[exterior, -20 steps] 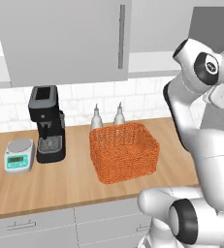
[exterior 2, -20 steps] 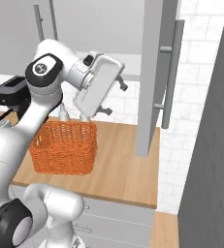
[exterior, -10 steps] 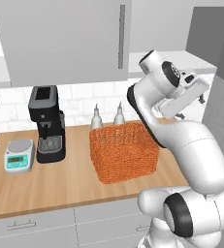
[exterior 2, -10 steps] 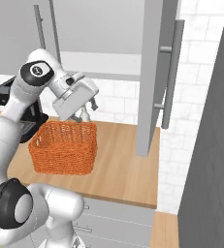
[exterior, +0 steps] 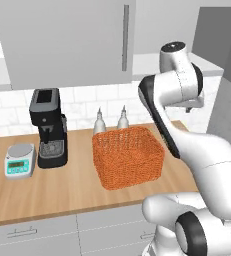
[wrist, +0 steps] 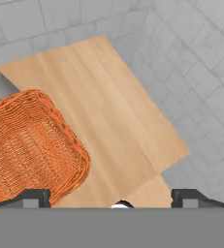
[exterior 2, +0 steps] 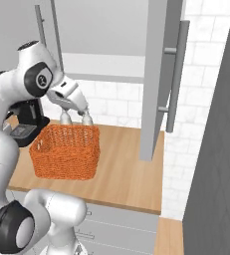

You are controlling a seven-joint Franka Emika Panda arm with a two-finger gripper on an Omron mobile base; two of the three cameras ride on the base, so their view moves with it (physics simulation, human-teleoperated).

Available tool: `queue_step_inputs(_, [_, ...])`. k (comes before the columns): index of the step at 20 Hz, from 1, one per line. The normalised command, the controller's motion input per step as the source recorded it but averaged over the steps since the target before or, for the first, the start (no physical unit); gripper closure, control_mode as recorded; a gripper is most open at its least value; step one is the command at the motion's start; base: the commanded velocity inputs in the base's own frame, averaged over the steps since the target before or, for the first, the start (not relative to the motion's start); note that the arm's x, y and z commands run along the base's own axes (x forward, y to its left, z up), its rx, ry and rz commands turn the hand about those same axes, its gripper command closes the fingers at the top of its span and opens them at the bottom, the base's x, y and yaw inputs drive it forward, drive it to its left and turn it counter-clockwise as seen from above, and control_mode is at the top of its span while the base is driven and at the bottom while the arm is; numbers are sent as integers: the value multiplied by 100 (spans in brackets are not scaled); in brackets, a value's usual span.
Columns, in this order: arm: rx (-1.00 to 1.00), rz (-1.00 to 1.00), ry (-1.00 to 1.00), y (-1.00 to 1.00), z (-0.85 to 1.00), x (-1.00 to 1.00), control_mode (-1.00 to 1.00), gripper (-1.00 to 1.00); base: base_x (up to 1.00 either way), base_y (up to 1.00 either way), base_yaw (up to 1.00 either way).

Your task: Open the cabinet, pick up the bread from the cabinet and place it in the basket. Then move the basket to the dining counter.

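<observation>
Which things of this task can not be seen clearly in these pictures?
- Bread: whether it lies in the basket; base views see mostly weave and walls.
- Cabinet inside: right base view, hidden by its open door.
- Gripper: left base view, arm covers it; right base view shows it above the basket's back rim.

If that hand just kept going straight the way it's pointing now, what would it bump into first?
Most likely the bare wooden worktop just beside the basket. The open hand points down at it with nothing between, though the basket's rim lies close to one fingertip's path.
</observation>
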Motion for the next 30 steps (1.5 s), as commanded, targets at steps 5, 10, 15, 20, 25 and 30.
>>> queue_step_inputs(5, [8, 13, -61, 46, 87, -19, -100, -100, 0, 0, 0])
queue_step_inputs(10, [7, 25, -19, 36, 92, -25, -100, -100, 0, 0, 0])
queue_step_inputs(15, [2, 53, -4, 22, 60, -12, -100, -100, 0, 0, 0])
queue_step_inputs(20, [-20, 38, 0, 38, 67, -4, -100, -100, 0, 0, 0])
queue_step_inputs(25, [-18, -1, -1, 26, 21, 8, -100, -100, 0, 0, 0])
queue_step_inputs(30, [0, -2, 0, 5, 0, 32, -100, -100, 0, 0, 0])
